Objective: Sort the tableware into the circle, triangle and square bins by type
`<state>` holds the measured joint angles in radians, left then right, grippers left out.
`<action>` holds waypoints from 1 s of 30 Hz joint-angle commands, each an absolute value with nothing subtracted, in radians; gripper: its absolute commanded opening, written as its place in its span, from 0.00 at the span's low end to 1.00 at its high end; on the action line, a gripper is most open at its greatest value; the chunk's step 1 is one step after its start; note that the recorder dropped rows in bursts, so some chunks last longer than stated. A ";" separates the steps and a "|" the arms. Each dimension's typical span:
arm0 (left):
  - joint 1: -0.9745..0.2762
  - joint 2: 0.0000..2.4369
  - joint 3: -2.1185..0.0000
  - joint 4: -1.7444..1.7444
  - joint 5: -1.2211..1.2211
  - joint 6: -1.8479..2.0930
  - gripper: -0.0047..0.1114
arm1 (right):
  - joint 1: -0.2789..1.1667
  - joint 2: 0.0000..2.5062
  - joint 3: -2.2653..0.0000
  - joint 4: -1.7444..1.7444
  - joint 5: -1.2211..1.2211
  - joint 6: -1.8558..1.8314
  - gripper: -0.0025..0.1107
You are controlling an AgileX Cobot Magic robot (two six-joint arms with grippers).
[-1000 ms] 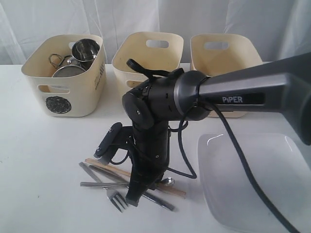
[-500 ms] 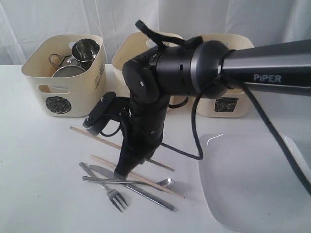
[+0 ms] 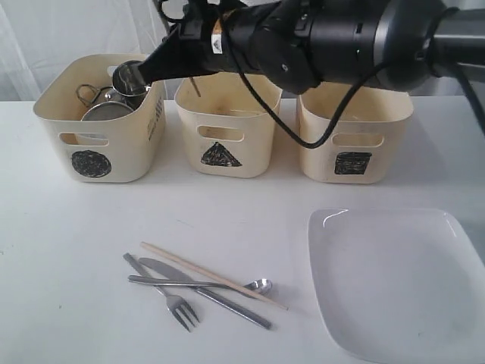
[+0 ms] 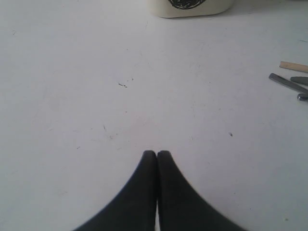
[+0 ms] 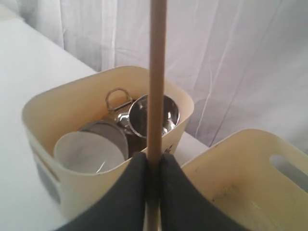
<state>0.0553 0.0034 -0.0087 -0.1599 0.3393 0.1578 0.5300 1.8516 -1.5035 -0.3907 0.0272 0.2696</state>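
Observation:
My right gripper point(image 3: 163, 64) point(image 5: 154, 161) is shut on one wooden chopstick point(image 5: 156, 72), whose lower end point(image 3: 195, 85) hangs over the triangle bin point(image 3: 250, 148) point(image 5: 231, 159). It hovers high between that bin and the circle bin point(image 3: 121, 144) point(image 5: 57, 106), which holds steel cups point(image 3: 134, 77) and a white bowl point(image 5: 89, 151). The square bin point(image 3: 318, 152) stands to the right. On the table lie the other chopstick point(image 3: 212, 274), a fork point(image 3: 176, 305), a knife point(image 3: 227, 305) and a spoon point(image 3: 261, 286). My left gripper point(image 4: 157, 154) is shut and empty, low over bare table.
The large white square plate point(image 3: 398, 280) lies at the front right. The right arm point(image 3: 341, 34) stretches across the top above the bins. A white curtain hangs behind. In the left wrist view, the circle bin's base point(image 4: 192, 7) and cutlery handle ends point(image 4: 286, 82) show at the edges.
The right arm has risen from the cutlery pile with one chopstick and swung back and up over the bins. One chopstick stays on the table.

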 commanded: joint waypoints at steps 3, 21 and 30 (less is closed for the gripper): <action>0.058 0.000 0.000 -0.166 0.351 0.157 0.04 | 0.401 1.978 -1.514 -0.358 -0.255 0.318 0.02; 0.058 0.000 0.000 -0.166 0.351 0.157 0.04 | 0.288 2.158 -1.559 -0.192 -0.417 0.308 0.47; 0.058 0.000 0.000 -0.166 0.351 0.157 0.04 | 0.329 1.942 -1.559 -0.217 -0.075 0.403 0.28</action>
